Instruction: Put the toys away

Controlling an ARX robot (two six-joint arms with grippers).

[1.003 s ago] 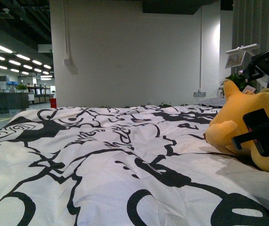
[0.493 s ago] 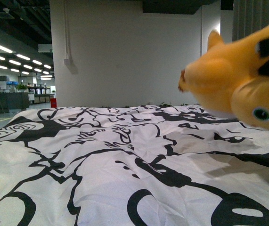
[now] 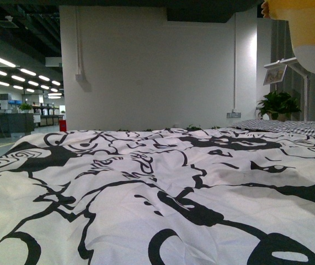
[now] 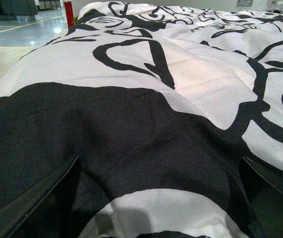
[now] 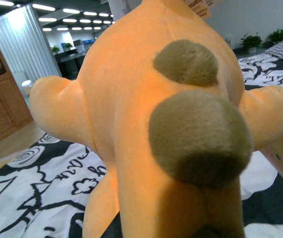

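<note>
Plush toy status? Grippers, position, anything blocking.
Left gripper open, empty, low over the duvet. Plush toy aloft at upper right, filling the right wrist view; right gripper evidently holding it, fingers unseen. Nothing blocking in view.

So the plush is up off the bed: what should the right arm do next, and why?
Probably carry the plush toy off the bedspread toward storage. It hangs high at the front view's upper right, clear of the cover, and fills the right wrist view. No bin shows, so the target is unclear.
</note>
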